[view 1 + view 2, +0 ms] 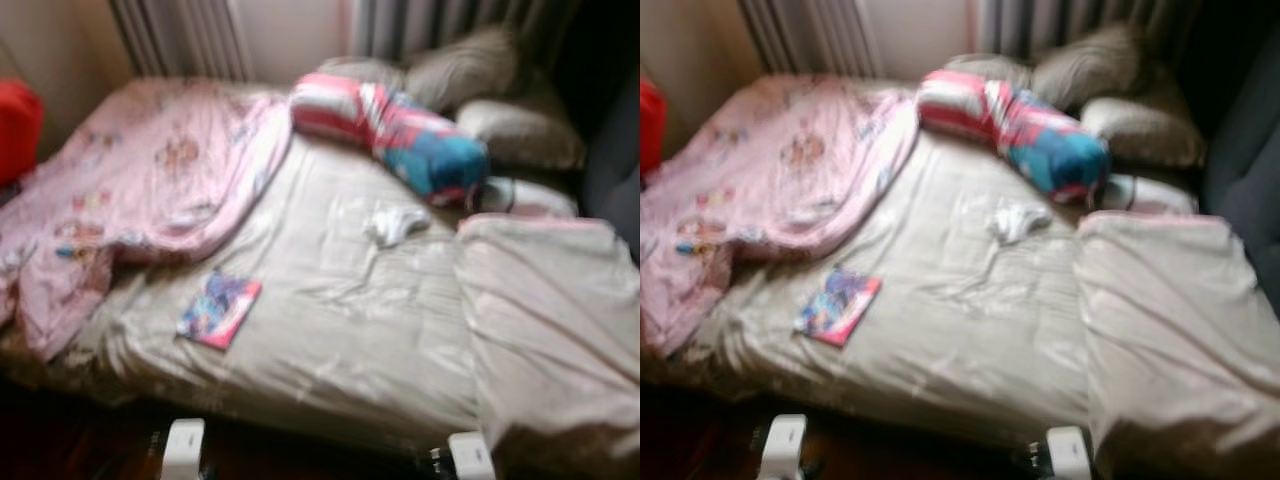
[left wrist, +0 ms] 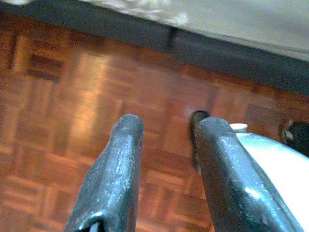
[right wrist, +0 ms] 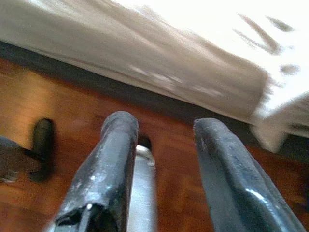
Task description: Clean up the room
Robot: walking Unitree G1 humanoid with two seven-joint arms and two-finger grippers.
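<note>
I stand at the bed (image 1: 330, 340) in the approach step, with nothing yet picked up. From left to right it carries a pink blanket (image 1: 150, 180) at 10 o'clock, a book (image 1: 220, 308) at 8 o'clock and a white cloth (image 1: 395, 222) at 2 o'clock. My left end effector (image 2: 164, 159) and right end effector (image 3: 161, 159) hang released and empty over the floor (image 2: 72, 111); next, I judge, one arm must lift toward the book.

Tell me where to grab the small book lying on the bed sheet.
Take the book by its near corner, coming in low from the bed's near edge. It lies flat, close to that edge, corner toward the robot, so fingers likely must slide under it. Left hand is nearer.
</note>
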